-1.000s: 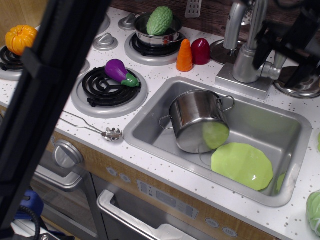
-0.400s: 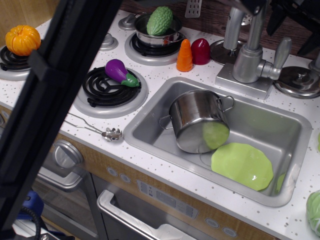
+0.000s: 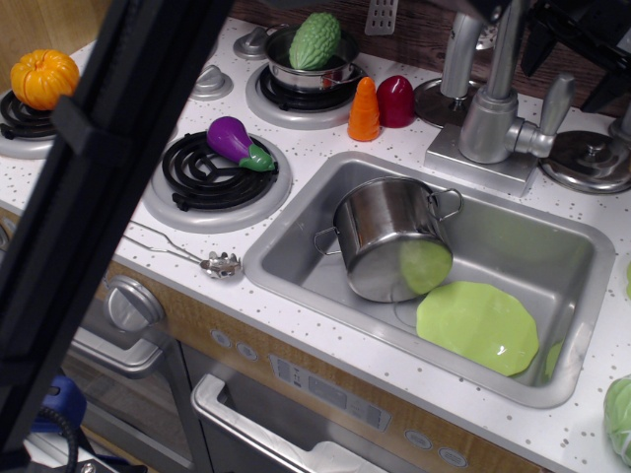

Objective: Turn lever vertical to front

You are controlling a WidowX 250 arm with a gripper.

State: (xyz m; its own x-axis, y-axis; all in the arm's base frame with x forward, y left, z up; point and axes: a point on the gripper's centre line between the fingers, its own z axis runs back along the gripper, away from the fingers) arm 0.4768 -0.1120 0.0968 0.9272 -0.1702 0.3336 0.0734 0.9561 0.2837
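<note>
Gleaming matte silver paddle lever [image 3: 554,102]

A white speckled counter [image 3: 325,148] of a toy kitchen runs under a dark wood-grain back wall [image 3: 414,30]. Below its front edge sits a tan cabinet panel [image 3: 325,379] with a pale oven handle [image 3: 266,434] (light is even and soft)

The white speckled counter [image 3: 325,163] carries a spoon [image 3: 187,256] near its front edge, an orange carrot [image 3: 364,110] touching a red pepper [image 3: 395,101] behind the sink, and a pot lid [image 3: 590,163] at right.
</note>
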